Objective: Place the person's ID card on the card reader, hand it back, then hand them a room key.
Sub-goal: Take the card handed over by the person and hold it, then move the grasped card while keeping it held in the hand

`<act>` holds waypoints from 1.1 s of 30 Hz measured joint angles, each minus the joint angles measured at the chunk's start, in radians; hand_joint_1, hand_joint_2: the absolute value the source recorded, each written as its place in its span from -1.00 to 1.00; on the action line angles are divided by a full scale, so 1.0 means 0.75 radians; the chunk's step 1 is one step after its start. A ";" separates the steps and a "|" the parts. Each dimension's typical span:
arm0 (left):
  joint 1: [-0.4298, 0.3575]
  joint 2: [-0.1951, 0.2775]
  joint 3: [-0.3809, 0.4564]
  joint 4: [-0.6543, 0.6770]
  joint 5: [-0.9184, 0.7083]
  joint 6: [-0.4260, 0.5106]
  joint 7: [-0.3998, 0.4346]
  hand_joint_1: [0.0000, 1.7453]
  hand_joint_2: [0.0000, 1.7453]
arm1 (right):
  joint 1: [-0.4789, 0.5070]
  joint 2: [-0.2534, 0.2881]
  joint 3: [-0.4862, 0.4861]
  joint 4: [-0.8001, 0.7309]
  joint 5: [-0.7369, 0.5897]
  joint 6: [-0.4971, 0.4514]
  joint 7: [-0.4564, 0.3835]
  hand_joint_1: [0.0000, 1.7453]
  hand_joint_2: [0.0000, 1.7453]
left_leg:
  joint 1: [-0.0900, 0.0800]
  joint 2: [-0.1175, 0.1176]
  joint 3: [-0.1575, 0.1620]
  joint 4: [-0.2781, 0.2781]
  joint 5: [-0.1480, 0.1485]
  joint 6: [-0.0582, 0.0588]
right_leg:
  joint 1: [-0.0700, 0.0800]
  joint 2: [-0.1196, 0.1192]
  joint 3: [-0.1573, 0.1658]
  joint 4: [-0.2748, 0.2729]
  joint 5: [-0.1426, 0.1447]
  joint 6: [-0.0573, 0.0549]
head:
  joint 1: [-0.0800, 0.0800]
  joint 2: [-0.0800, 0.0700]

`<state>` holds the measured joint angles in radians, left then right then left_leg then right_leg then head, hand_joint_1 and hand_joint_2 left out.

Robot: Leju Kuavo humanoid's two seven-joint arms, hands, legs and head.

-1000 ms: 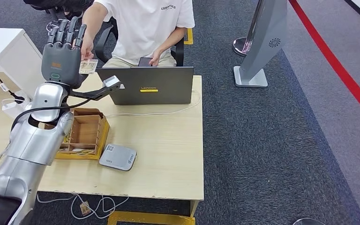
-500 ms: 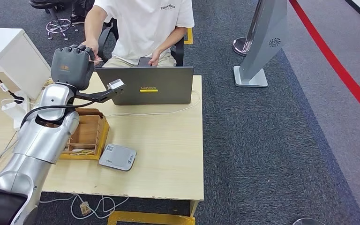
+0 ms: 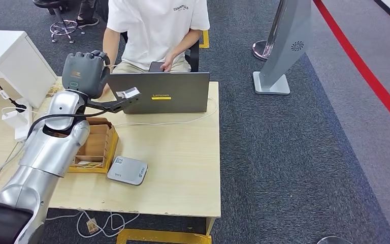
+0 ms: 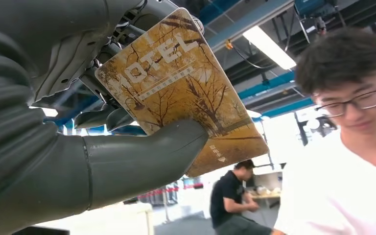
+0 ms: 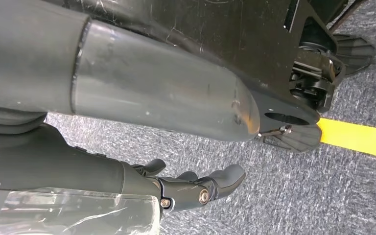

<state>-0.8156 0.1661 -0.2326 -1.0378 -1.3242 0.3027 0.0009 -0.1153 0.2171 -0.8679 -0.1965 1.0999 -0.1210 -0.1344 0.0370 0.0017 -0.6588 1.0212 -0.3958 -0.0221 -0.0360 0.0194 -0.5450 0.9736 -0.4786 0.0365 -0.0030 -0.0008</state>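
My left hand (image 3: 84, 70) is raised at the table's far edge, just left of the laptop. Its thumb (image 4: 142, 152) and fingers pinch a golden-brown hotel room key card (image 4: 186, 93) printed with bare trees. From the head view the back of the hand hides all but a thin edge of the card. The person in a white T-shirt (image 3: 157, 28) sits behind the laptop, one forearm (image 3: 110, 48) reaching down close to my left hand. The grey card reader (image 3: 127, 170) lies on the table near its front. My right hand (image 5: 196, 188) hangs over the carpet, fingers loosely apart, holding nothing.
A grey laptop (image 3: 160, 92) stands open at the table's far edge with a white cable (image 3: 183, 121) running in front of it. A wooden box (image 3: 94, 145) with cards sits left of the reader. A white plug (image 3: 12, 118) lies far left. A grey stand (image 3: 284, 46) is on the carpet.
My left hand went from upright with spread fingers to closed around the card, then dropped a little and shifted right. The person's arm also moved right.
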 joint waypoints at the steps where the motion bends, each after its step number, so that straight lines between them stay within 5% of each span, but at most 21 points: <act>1: 0.016 -0.014 -0.006 -0.017 0.026 -0.001 -0.015 1.00 1.00 | 0.000 0.000 -0.001 0.000 -0.005 -0.004 -0.002 -1.00 -1.00 | 0.000 0.000 0.000 0.000 0.000 0.000 | 0.000 0.000 0.000 0.000 0.000 0.000 | 0.000 0.000; 7: 0.326 -0.085 -0.147 -0.381 0.000 -0.013 -0.024 1.00 1.00 | 0.018 0.000 -0.025 0.000 -0.052 -0.045 -0.023 -1.00 -1.00 | -0.006 0.000 0.000 0.000 -0.003 0.003 | -0.005 0.000 0.002 0.000 -0.003 0.003 | 0.001 0.000; 14: 0.758 -0.056 -0.342 -0.765 -0.038 0.054 -0.002 1.00 1.00 | 0.047 0.000 -0.067 0.000 -0.079 -0.086 -0.025 -1.00 -1.00 | -0.007 -0.001 0.000 0.000 -0.009 0.004 | -0.006 -0.003 0.000 0.000 -0.011 0.003 | -0.002 0.000; 24: 1.050 0.016 -0.342 -0.891 -0.202 0.088 0.086 1.00 1.00 | 0.054 0.000 -0.100 0.000 -0.088 -0.109 -0.014 -1.00 -1.00 | -0.007 -0.002 0.001 -0.001 -0.010 0.004 | -0.006 -0.005 0.001 0.001 -0.013 0.003 | -0.002 0.000; 33: 1.105 0.036 -0.263 -0.889 -0.297 0.021 0.166 1.00 1.00 | 0.057 -0.002 -0.110 0.000 -0.085 -0.118 -0.004 -1.00 -1.00 | -0.007 -0.004 0.001 -0.001 -0.010 0.004 | -0.006 -0.007 0.002 0.001 -0.013 0.003 | -0.003 0.000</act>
<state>0.0130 0.1934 -0.4298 -1.7044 -1.5468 0.3182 0.1251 -0.0726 0.2159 -0.9506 -0.1965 1.0358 -0.2094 -0.1376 0.0319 -0.0010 -0.6580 1.0207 -0.4033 -0.0189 -0.0403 0.0145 -0.5436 0.9746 -0.4884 0.0384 -0.0050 -0.0008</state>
